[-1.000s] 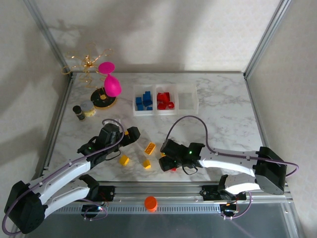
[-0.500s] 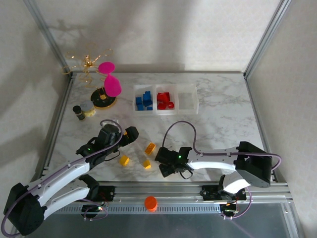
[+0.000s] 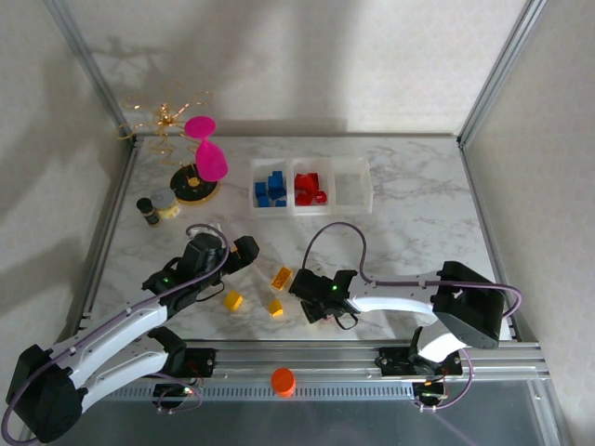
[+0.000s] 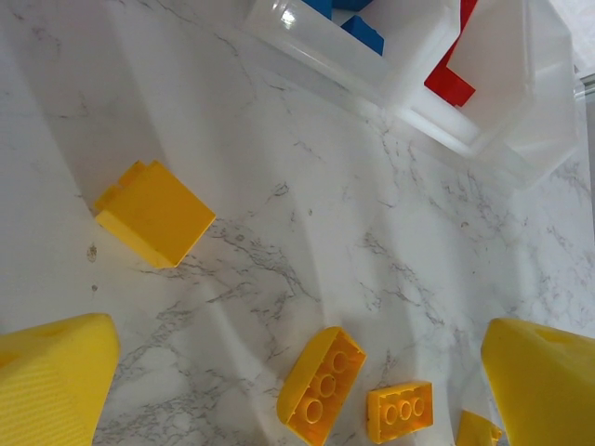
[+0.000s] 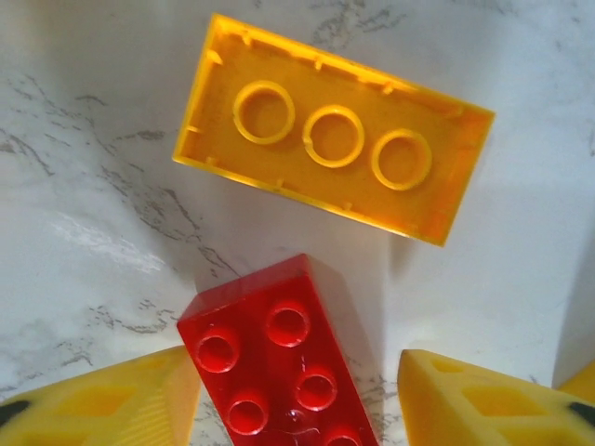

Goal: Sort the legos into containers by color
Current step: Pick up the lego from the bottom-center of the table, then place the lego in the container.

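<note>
top view: on a white marbled table (image 3: 418, 214), three joined clear plastic bins (image 3: 357, 190) at the far side hold blue bricks (image 3: 271, 190) and red bricks (image 3: 310, 189). the right hand (image 3: 314, 307) sits low near the front edge. right wrist view: its yellow fingers (image 5: 102, 400) straddle a red studded lego brick (image 5: 279, 362) lying on the table. the hand is partly open, one finger touching the brick, the other just apart. an upturned yellow brick (image 5: 330, 139) lies just beyond. left wrist view: the left hand (image 4: 297, 372) is wide open, holding nothing, above loose yellow bricks (image 4: 153, 214).

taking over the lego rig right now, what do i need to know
Left gripper: open, empty, above loose yellow bricks.
Right gripper: open, fingers either side of a red brick on the table, not gripped yet.
Done: blue bricks in the left bin of the containers, red bricks in the middle one.
Left: this red brick, then the yellows into the empty right bin.
</note>
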{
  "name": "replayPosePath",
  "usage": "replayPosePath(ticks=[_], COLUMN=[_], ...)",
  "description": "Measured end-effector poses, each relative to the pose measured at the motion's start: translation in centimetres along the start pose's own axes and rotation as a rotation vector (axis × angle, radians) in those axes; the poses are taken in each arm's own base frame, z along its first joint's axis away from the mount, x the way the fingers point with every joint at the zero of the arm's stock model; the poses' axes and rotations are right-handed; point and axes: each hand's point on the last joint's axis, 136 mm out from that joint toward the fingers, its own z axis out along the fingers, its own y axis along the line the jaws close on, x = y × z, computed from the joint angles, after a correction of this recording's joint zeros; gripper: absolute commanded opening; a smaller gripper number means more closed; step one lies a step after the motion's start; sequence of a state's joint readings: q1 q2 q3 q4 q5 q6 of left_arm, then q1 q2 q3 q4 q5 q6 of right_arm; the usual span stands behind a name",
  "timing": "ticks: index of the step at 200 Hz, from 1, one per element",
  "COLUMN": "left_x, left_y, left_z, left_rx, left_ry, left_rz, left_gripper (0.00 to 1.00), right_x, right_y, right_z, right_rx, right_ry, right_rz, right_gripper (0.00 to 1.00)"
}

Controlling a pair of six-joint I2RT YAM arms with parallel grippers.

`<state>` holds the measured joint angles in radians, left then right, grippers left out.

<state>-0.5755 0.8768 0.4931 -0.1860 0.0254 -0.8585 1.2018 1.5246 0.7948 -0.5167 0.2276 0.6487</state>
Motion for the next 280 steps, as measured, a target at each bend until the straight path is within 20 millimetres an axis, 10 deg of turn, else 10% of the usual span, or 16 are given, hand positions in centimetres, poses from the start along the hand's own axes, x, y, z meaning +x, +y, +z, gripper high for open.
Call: replayPosePath(ticks=[109, 185, 280], left_x=[-0.1, -3.0, -6.6], left_y=[-0.1, -3.6, -5.1], left_z=[-0.1, -0.1, 2.3], left_rx=[0.004, 0.064, 0.076], left_ry=[-0.007, -0.055, -0.117], left_rz=[-0.004, 0.002, -0.005], left_gripper=[1.0, 1.0, 1.0], right_x=[-2.1, -15.5, -30.8], right_y=[0.3, -4.7, -12.1], right_z=[-1.4, -6.8, -0.7], right_rx=[-0.045, -0.052, 0.139], right_ry=[-0.047, -0.32, -0.494], right_rz=[0.038, 0.285, 0.378], right_gripper=[0.34, 0.34, 0.34])
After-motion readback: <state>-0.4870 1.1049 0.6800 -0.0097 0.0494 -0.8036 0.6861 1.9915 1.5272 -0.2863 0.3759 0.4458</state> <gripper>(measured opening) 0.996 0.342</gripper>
